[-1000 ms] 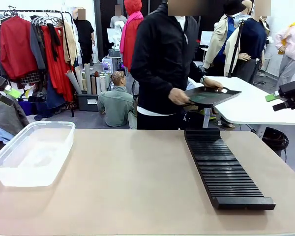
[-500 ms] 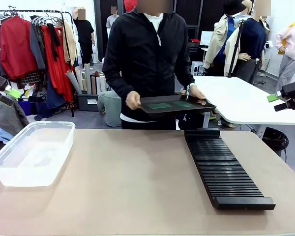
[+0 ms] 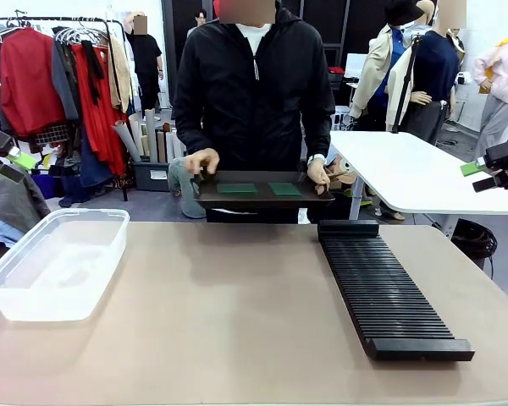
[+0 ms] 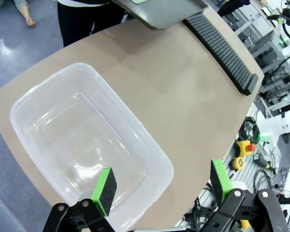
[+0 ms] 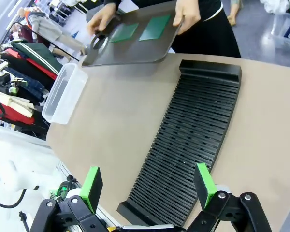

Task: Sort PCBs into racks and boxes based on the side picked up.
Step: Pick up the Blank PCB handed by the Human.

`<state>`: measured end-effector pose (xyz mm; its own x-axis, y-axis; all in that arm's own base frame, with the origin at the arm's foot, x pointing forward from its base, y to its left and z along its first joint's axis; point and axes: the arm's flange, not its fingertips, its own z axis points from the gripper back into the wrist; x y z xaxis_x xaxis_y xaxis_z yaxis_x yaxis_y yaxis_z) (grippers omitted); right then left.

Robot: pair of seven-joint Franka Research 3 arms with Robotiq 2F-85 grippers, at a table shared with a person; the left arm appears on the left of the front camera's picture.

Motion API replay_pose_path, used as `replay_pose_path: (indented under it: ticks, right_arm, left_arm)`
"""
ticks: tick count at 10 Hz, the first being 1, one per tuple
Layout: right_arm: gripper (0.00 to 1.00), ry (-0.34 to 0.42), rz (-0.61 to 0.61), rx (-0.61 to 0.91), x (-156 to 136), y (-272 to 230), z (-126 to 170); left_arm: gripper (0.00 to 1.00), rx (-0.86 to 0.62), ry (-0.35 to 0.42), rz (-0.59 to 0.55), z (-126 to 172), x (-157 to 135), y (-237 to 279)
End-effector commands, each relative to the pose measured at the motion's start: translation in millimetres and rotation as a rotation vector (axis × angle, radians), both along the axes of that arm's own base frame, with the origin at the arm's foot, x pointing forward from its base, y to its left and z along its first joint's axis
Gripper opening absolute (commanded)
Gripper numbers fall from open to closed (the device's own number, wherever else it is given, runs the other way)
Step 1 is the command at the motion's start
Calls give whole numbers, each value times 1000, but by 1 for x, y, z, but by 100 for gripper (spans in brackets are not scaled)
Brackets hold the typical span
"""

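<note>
Tan table (image 3: 237, 338) with the clear box (image 3: 55, 262) at left and the black rack (image 3: 385, 292) at right; at top centre a person's hands (image 3: 203, 160) hold a black tray (image 3: 262, 202) bearing two PCBs (image 3: 237, 188), so reaching is best delayed until it rests flat, while the left gripper (image 4: 162, 186) and right gripper (image 5: 148, 185) hang wide open, holding nothing.

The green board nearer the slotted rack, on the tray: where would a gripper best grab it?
Likely from straight above, pinching two opposite edges: the PCB lies flat on the tray that the person holds, so only its thin edges offer any purchase.
</note>
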<state>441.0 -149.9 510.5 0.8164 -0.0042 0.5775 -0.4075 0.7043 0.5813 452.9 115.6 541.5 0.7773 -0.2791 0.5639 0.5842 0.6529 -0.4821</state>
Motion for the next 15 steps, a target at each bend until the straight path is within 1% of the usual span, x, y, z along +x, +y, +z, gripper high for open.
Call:
replay_pose_path:
  ticks: [1,2,3,5,7,8,9,11,12,13,15]
  right_arm:
    - [100,6,-4,-4,0,1,1]
    - [100,0,0,0,0,0,0]
    - [100,9,0,21,0,-4,1]
    - [100,7,-5,88,-2,-9,2]
    - [100,57,65,173,-3,-13,5]
    - [100,80,94,194,-1,-12,6]
    - [100,102,106,203,0,-11,9]
    - [100,119,140,259,-1,-9,13]
    - [100,119,170,268,0,-10,13]
    - [100,101,146,202,-7,-3,4]
    - [100,101,146,202,-7,-3,4]
  left_arm:
    - [100,-3,-2,-2,0,0,0]
    - [100,0,0,0,0,0,0]
    - [100,-36,11,-2,-1,3,2]
    - [100,-149,46,9,-7,7,11]
    - [100,-224,92,-12,-14,10,18]
    - [100,-242,94,-14,-16,11,22]
    - [100,-245,95,-17,-18,11,22]
    - [100,-253,94,-16,-19,12,23]
    - [100,-260,91,-35,-19,12,24]
    - [100,-231,110,-6,-24,9,22]
    - [100,-231,110,-6,-24,9,22]
